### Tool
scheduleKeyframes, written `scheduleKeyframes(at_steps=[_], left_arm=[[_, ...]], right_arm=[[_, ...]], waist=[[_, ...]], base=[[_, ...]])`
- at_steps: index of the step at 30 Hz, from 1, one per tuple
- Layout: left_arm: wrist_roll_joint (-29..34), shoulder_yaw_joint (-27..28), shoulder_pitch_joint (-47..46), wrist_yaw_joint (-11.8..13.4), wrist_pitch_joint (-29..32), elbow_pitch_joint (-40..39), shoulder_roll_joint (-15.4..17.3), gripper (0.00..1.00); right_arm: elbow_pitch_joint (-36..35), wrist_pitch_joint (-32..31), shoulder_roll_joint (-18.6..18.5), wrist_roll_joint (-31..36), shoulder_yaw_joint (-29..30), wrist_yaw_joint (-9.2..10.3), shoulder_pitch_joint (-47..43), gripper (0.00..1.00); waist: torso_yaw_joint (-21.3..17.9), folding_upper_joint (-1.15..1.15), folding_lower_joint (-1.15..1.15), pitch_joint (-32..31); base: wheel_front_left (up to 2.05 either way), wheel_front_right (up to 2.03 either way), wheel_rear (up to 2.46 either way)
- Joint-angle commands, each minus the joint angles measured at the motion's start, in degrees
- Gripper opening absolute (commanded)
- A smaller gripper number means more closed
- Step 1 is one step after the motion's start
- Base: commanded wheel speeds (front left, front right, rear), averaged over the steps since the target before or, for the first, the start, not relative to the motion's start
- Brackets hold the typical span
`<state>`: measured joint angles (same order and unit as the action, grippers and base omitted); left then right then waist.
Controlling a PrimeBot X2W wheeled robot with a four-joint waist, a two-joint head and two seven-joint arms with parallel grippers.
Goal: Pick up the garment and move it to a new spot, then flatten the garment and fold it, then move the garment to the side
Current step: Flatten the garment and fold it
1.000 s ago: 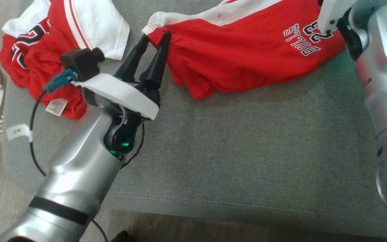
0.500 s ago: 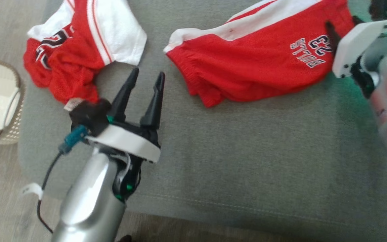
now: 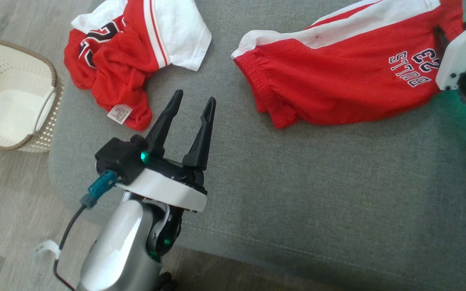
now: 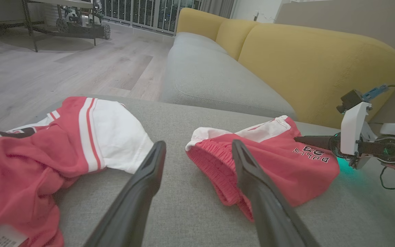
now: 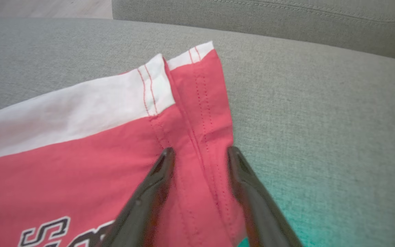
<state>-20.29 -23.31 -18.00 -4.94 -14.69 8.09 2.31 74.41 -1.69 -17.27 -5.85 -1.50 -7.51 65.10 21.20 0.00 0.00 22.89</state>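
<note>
Since the frame one second earlier, my left gripper (image 3: 195,97) had come off the white waistband corner of the red Bulls shorts (image 3: 338,81) and drawn back toward me. The head camera had also swung, bringing more of the woven basket (image 3: 51,76) into view. The left fingers were spread and empty, hovering over bare grey cushion (image 3: 318,194) between the crumpled jersey (image 3: 123,68) and the shorts. The shorts lay stretched across the far part of the cushion, waistband end toward my left and leg hem toward my right, printed side up. My right gripper (image 5: 199,154) was also spread and holding nothing. Its tips straddled the leg hem partway along it, though I could not tell whether they were touching the cloth. I judged the step in hand to be flattening before the fold. The near waistband corner was rumpled and tucked under. Advice to self: lower the right tips and close on every layer at the hem. Send the left back to the rumpled corner, not the flat white one, and draw outward to take up the slack. Keep the pull low along the cushion, and keep the left path clear of the jersey.
</note>
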Motion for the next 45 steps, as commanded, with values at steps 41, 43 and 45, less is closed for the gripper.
scheduleKeyframes(at_steps=[41, 43, 45], left_arm=[[0.46, 2.79, 9.91, 1.47, -0.30, -1.08, 0.57, 1.00], [0.30, 1.97, 9.82, 1.33, -0.30, -0.78, 0.57, 1.00], [0.19, 1.70, 9.78, 1.40, -0.30, -0.85, 0.57, 1.00]], right_arm=[[-3.26, 8.79, 14.33, 4.10, -3.51, 0.02, -2.95, 0.00], [-6.33, 7.14, 14.35, -3.45, -11.78, 0.02, -5.68, 0.00], [-11.71, 4.22, 14.36, -10.31, -19.48, 0.02, -8.69, 0.00]], waist=[[-12.79, 0.00, 0.00, -15.20], [-11.92, 0.00, 0.00, -15.49], [-11.39, 0.00, 0.00, -15.33]], base=[[0.00, 0.00, 0.00], [0.00, 0.00, 0.00], [0.00, 0.00, 0.00]])
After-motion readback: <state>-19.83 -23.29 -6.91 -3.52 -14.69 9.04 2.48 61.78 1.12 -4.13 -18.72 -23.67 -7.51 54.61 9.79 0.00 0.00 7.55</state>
